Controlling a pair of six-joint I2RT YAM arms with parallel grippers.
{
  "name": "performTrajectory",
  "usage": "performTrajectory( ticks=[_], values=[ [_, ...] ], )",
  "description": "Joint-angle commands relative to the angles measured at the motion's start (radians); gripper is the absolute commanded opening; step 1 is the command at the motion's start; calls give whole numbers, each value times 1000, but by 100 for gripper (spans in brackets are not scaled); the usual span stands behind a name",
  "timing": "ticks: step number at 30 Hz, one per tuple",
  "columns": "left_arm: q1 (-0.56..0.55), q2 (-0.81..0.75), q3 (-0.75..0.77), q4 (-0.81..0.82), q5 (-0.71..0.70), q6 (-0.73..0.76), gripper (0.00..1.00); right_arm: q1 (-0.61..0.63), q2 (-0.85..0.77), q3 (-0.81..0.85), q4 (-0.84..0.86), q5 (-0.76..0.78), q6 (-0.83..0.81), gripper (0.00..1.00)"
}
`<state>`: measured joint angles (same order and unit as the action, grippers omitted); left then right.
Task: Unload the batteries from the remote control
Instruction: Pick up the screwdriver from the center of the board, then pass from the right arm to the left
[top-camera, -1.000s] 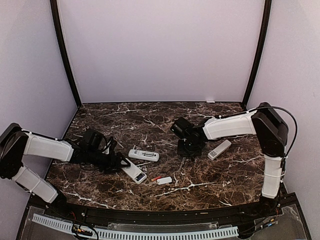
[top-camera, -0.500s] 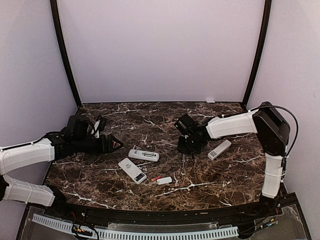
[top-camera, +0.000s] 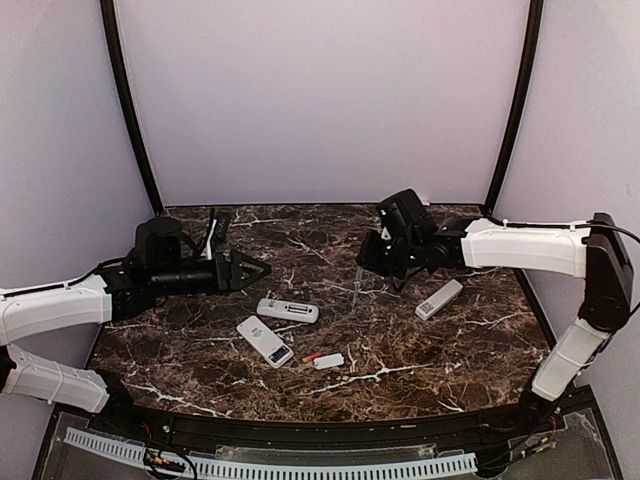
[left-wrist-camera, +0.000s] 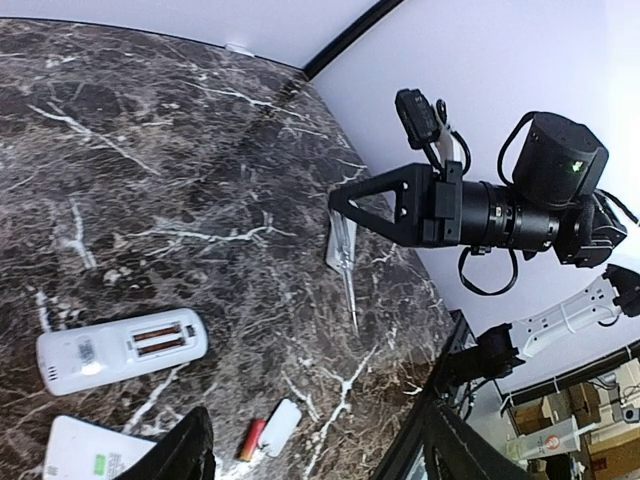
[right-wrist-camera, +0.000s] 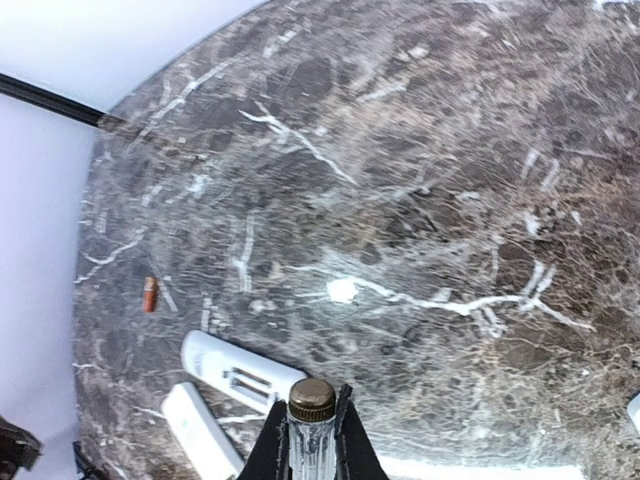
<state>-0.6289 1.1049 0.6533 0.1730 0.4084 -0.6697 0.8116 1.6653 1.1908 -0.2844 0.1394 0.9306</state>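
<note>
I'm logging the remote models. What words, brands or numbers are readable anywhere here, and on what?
None is readable.
Open remote: grey marks near one end, too blurred.
Second remote: green mark, too small.
Third remote: grey marks near one end, too blurred.
Clear-handled tool: no print visible.

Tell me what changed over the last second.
The right fingers shut on a thin clear tool and lifted it off the table. The left fingers, open and empty, drew up and away from the nearest remote. That remote, the middle remote, the right-hand remote, the red battery and the white cover stayed put.
</note>
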Motion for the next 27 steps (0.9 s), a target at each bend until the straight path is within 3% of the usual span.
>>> performTrajectory(
  ticks=[1, 9, 15, 22, 27],
  values=[
    [-80, 69, 34, 180, 19, -70, 71, 45, -60, -1, 136, -33, 26, 0],
    [-181, 235, 117, 275, 69, -60, 67, 127, -93, 53, 231, -13, 31, 0],
    [-216, 330, 168, 272, 104, -63, 50, 152, -91, 70, 268, -36, 20, 0],
    [-223, 368, 182, 271, 114, -79, 40, 155, -93, 59, 302, -56, 21, 0],
    [-223, 382, 190, 276, 107, -87, 26, 156, -90, 58, 311, -64, 19, 0]
  ],
)
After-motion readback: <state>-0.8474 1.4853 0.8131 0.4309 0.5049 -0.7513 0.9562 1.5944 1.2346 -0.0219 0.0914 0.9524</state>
